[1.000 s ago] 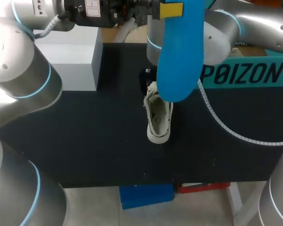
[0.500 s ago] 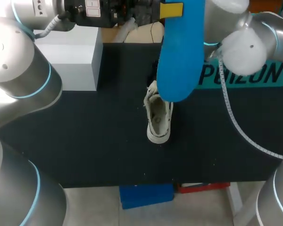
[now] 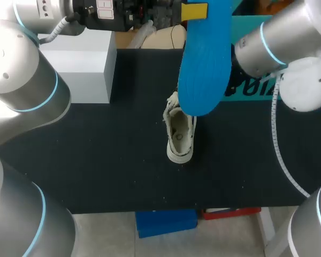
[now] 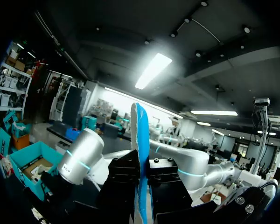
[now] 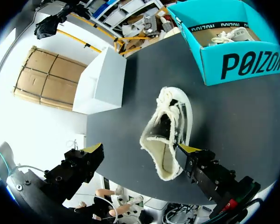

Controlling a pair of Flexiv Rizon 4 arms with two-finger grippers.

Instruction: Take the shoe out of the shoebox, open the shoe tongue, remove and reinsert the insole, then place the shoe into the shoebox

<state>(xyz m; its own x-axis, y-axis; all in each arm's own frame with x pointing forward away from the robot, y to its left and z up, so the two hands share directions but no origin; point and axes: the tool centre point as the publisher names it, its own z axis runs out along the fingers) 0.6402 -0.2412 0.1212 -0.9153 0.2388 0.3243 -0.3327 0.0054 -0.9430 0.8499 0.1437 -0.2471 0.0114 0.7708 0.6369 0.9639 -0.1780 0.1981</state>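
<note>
At the upper left of the head view, a white box (image 3: 80, 67) is sitting on the dark surface (image 3: 96, 160). At the top centre, the left hand (image 3: 195, 12) is clamping a blue insole (image 3: 203, 64) between its fingers and holding it up in the air, the sole hanging face-on over the middle of the frame. Just below its tip, a cream shoe (image 3: 179, 134) is lying on the surface at centre, opening upward. The right arm (image 3: 273, 40) is coming in from the upper right, covering most of the teal shoebox (image 3: 251, 90) behind it.

The left wrist view is showing the insole edge-on, pinched between the two black fingers (image 4: 126, 182). Only the right wrist view is showing the right hand (image 5: 141, 149): it is spread wide and holding nothing, hovering over the shoe, with one yellow tip to each side of it. It is also revealing a second shoe (image 5: 228, 35) lying inside the shoebox, ahead of the hand.
</note>
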